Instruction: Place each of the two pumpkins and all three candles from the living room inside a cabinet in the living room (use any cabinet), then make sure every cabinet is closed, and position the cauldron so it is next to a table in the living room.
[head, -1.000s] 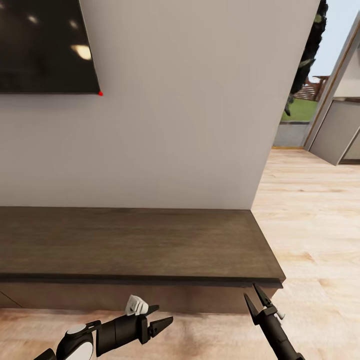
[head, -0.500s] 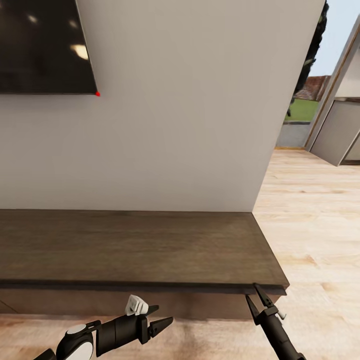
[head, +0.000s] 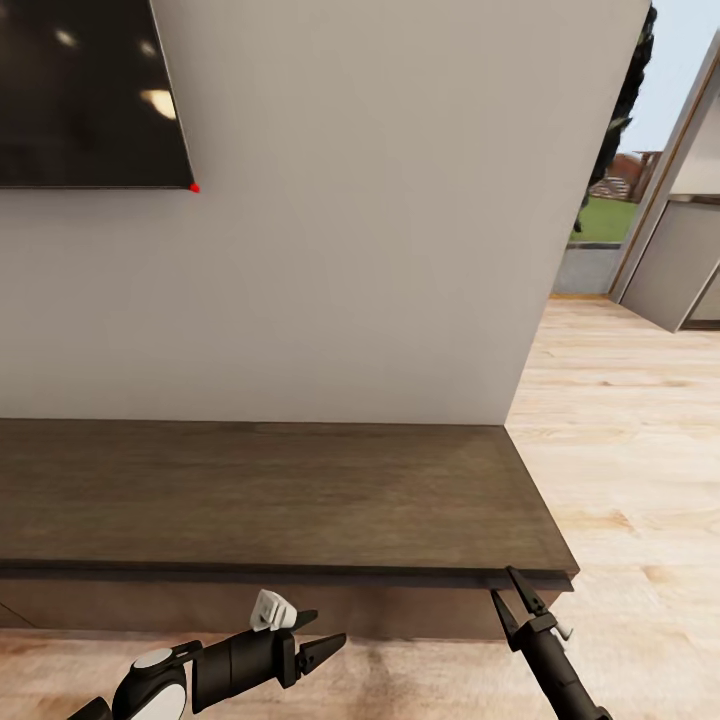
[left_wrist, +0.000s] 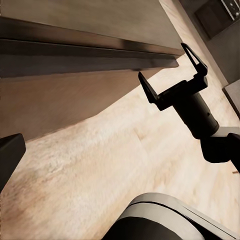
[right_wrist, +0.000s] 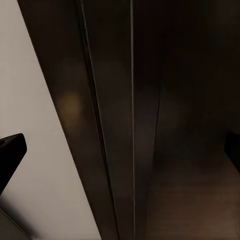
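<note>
The long, dark brown cabinet runs along the white wall, its drawer fronts shut as far as they show. My right gripper is open, its tips just under the front lip of the top near the right corner. In the left wrist view the right gripper stands with spread fingers beside the cabinet's edge. The right wrist view looks closely at the cabinet's dark front. My left gripper is open and empty, low in front of the cabinet and pointing right. Pumpkins, candles and cauldron are out of view.
A black TV screen hangs on the wall above the cabinet's left part. Light wood floor stretches to the right past the wall's end toward a glass door and a grey panel.
The whole picture shifted slightly a second ago, so the camera moved. The cabinet's front edge now sits a little lower in view. Both grippers keep their poses.
</note>
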